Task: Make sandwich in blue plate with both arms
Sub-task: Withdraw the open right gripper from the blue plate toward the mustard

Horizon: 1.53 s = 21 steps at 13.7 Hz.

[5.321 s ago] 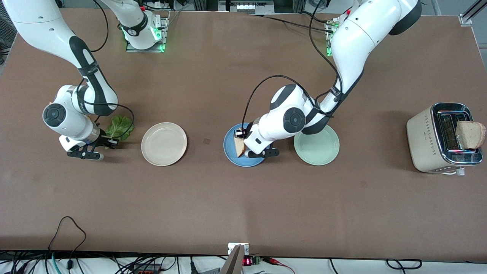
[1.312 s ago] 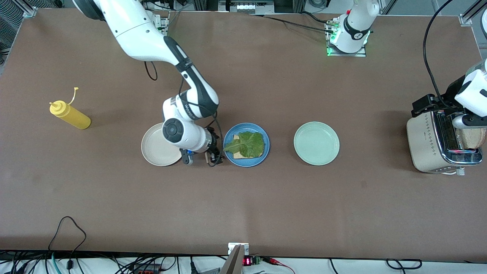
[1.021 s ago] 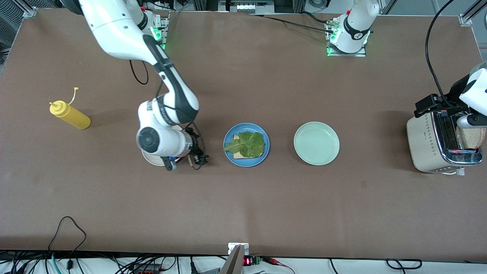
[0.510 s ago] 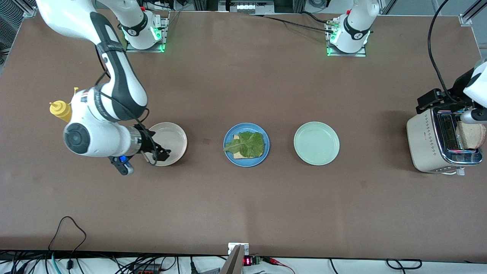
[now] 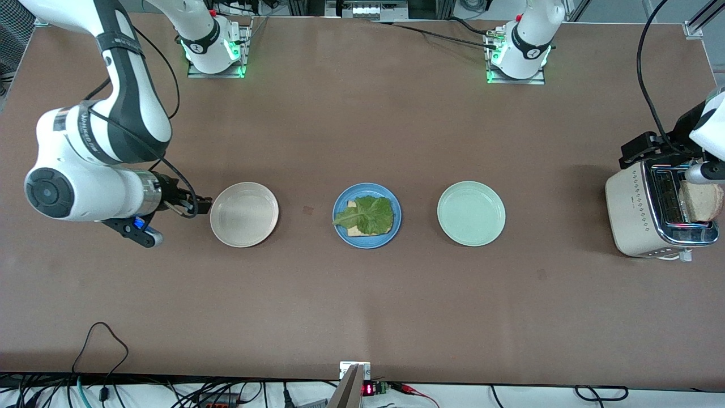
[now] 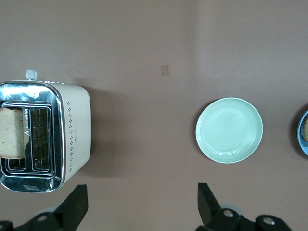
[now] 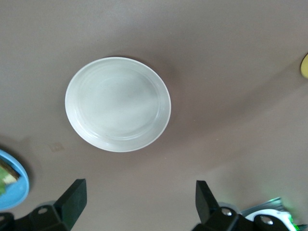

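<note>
The blue plate (image 5: 368,242) lies mid-table with one bread slice (image 5: 354,231) on it and a green lettuce leaf (image 5: 371,214) spread on top. A second bread slice (image 5: 702,201) stands in the toaster (image 5: 640,209) at the left arm's end; the left wrist view shows this slice (image 6: 12,139) in its slot. My left gripper (image 5: 699,169) hovers above the toaster, open and empty (image 6: 139,207). My right gripper (image 5: 203,204) hangs open and empty beside the cream plate (image 5: 243,214), toward the right arm's end (image 7: 138,199).
A mint-green plate (image 5: 471,213) lies between the blue plate and the toaster. The right wrist view shows the cream plate (image 7: 118,103), the blue plate's edge (image 7: 12,185) and a sliver of a yellow bottle (image 7: 304,65). Cables run along the table's near edge.
My right arm has swung away from the blue plate, across the cream plate, toward its own end of the table, and now hides the yellow bottle. The left gripper has hardly moved above the toaster.
</note>
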### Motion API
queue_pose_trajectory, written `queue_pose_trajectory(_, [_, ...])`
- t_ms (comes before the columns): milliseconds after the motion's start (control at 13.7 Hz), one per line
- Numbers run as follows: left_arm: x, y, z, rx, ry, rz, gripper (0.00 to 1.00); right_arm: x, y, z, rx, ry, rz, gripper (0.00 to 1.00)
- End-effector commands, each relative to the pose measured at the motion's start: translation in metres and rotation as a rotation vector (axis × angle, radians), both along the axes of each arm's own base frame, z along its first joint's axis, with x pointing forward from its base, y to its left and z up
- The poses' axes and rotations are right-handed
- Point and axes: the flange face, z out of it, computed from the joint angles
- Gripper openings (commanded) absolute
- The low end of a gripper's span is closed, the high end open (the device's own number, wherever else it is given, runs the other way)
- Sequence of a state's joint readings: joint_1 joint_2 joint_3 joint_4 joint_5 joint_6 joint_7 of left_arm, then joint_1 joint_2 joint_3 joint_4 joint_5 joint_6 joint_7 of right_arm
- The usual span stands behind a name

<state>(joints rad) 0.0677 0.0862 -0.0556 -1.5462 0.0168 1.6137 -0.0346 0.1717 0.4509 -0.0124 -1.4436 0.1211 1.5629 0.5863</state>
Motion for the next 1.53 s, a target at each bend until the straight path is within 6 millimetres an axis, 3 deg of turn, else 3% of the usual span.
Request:
queue_pose_trajectory(0, [0.001,0.001,0.005,-0.014,-0.002,-0.017,1.00,-0.019,-0.007,0.009,-0.009,0.005,0.122,1.00])
queue_pose_trajectory(292, [0.001,0.001,0.005,-0.016,-0.002,-0.015,1.00,-0.041,-0.044,0.044,0.013,0.023,0.252,1.00])
queue_pose_trajectory(729, [0.002,0.002,0.006,-0.022,-0.011,-0.013,1.00,-0.098,-0.144,0.058,0.095,-0.075,0.435,1.00])
queue_pose_trajectory(1093, [0.003,0.002,0.004,-0.019,-0.010,-0.013,1.00,-0.119,-0.225,0.066,0.196,-0.125,0.654,1.00])
queue_pose_trajectory(1239, [0.004,0.001,0.004,-0.020,-0.014,-0.015,1.00,-0.131,-0.235,0.078,0.197,-0.151,0.724,1.00])
queue_pose_trajectory(1458, [0.006,0.001,0.005,-0.025,-0.031,-0.013,1.00,-0.139,-0.267,0.080,0.230,-0.162,0.842,1.00])
